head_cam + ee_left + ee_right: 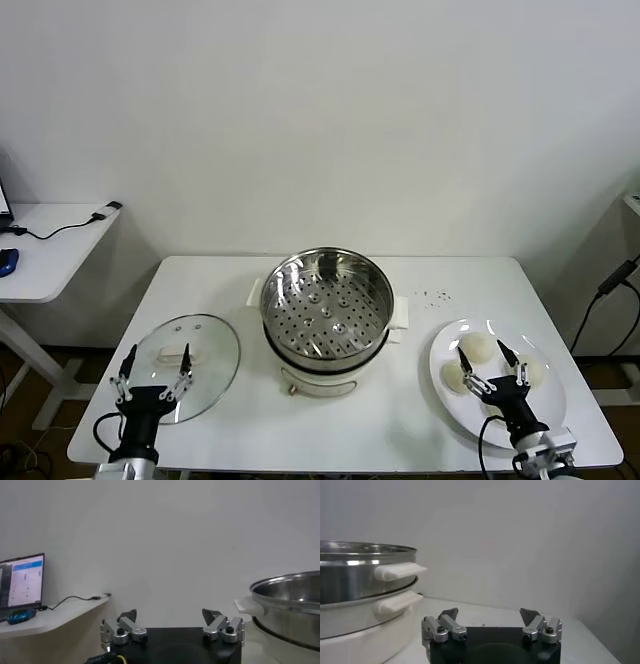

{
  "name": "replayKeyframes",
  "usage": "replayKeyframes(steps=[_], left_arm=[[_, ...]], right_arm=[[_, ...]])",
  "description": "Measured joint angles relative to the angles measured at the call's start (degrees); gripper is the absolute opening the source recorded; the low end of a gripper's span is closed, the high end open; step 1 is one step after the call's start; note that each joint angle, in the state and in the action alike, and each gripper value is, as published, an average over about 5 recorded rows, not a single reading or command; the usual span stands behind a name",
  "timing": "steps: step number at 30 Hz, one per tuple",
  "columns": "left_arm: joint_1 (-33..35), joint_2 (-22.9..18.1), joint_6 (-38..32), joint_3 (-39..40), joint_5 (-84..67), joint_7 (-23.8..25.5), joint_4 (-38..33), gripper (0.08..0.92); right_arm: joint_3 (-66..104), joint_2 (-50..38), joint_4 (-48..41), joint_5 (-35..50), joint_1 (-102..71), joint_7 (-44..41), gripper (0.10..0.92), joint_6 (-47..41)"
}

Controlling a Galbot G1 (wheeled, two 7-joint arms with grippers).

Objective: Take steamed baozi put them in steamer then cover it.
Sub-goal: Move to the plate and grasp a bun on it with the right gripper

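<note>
Since the steamer (327, 310) stands open with nothing on its perforated tray, no part of the task looks done yet: every bun has to go in, and the lid (184, 353) has to follow.

The right gripper (490, 369) hangs over the plate (455, 412) with its jaws spread wide and nothing between them. Buns (477, 346) lie directly beneath and around it; three show clearly in the head view, and a fourth may be hidden under the gripper. The steamer is off to its left, well apart.

The left gripper (152, 366) hovers above the near edge of the lid, likewise wide open and empty. The lid lies flat on the table (220, 275), handle up, with the steamer just to that gripper's right.

A few dark specks (433, 295) dot the table beyond the plate, harmless. A side desk (55, 245) with a cable and a laptop (22, 581) sits far to the left, out of the way. The path from plate to pot seems free; the steamer's white side handle (400, 571) juts toward the plate and is the one thing to lift over.
</note>
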Motion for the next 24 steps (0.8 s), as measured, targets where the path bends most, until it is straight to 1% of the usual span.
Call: replayKeyframes(steps=[2,6,15,19,24], left_arm=[[0.0,0.0,0.0,0.0,0.1,-0.1,0.0,0.823],[0.2,0.1,0.1,0.3,0.4,-0.3,0.0,0.823],[1.2,0.3,0.3,1.0,1.5,-1.7,-0.5,0.823],[1.5,0.1,0.1,1.3,1.7,-2.2,-0.7,0.823],[1.7,-0.1,-0.1,1.5,1.8,-2.7,-0.7,0.823]], right_arm=[[0.2,-0.9,-0.2,-0.5,0.4,-0.8,0.823,-0.4],[0.4,-5.6,-1.5,-2.8,2.3,-4.8,0.823,-2.8],[-3.6,-22.9,-7.1,-7.5,10.0,-16.7,0.823,-9.2],[-9.1,-30.6,-11.1,-9.9,16.8,-23.6,0.823,-10.1],[-21.8,-38.2,-16.7,-12.8,30.3,-32.4,0.823,-10.1]])
